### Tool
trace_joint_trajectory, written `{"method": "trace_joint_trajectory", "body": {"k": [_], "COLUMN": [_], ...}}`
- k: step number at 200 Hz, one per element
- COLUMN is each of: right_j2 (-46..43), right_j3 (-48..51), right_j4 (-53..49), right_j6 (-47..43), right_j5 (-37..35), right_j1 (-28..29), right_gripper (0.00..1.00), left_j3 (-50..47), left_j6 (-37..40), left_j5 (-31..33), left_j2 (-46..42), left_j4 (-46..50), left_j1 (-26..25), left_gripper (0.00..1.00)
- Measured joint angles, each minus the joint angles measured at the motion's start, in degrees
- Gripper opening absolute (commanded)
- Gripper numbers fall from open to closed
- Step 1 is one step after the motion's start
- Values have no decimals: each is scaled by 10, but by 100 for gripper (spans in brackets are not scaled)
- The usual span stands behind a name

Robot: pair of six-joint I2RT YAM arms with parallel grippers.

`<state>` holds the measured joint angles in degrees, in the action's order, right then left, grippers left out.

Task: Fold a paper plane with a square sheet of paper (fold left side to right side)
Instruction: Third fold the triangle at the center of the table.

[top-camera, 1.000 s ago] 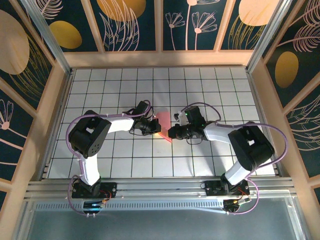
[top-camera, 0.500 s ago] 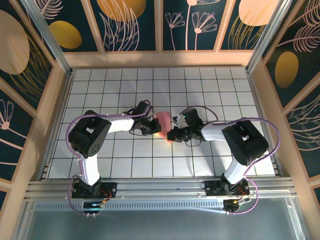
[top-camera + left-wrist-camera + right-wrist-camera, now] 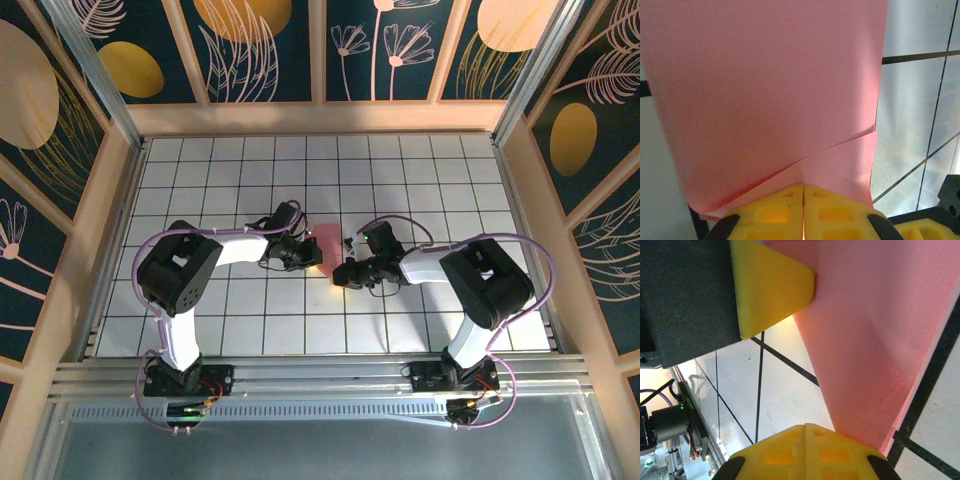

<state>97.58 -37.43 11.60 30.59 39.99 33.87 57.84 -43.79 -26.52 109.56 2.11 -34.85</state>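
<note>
Dark blue wall panels (image 3: 270,50) with floral patterns box in a white worktop (image 3: 200,180) ruled in a black grid. Near its middle lies the square sheet of paper (image 3: 328,243) – salmon pink, with the two arms reaching in toward it from either side.

The left gripper (image 3: 312,260) is at the sheet's left edge. In the left wrist view its yellow fingers (image 3: 775,212) are pressed together, and two overlapping layers of the pink paper run down to the seam between them, so it appears to be pinching the sheet.

The right gripper (image 3: 342,273) sits at the sheet's near right corner. The right wrist view shows its jaws closed too, with the paper reaching down to one fingertip – whether the sheet is actually caught there I cannot tell. The same view shows a yellow finger of the left gripper touching the paper's edge.
</note>
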Motion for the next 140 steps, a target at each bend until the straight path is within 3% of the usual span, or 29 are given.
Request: {"method": "trace_joint_trajectory", "body": {"k": [97,140], "right_j2": [-4,8], "right_j3": [-24,-24], "right_j4": [-11,-11], "right_j6": [-17,-17], "right_j5": [-21,-25], "right_j1": [-9,-8], "right_gripper": [0,0], "left_j3": [0,0], "left_j6": [0,-2], "left_j5": [0,0], "left_j2": [0,0], "left_j4": [0,-3], "left_j1": [0,-1], "left_gripper": [10,16]}}
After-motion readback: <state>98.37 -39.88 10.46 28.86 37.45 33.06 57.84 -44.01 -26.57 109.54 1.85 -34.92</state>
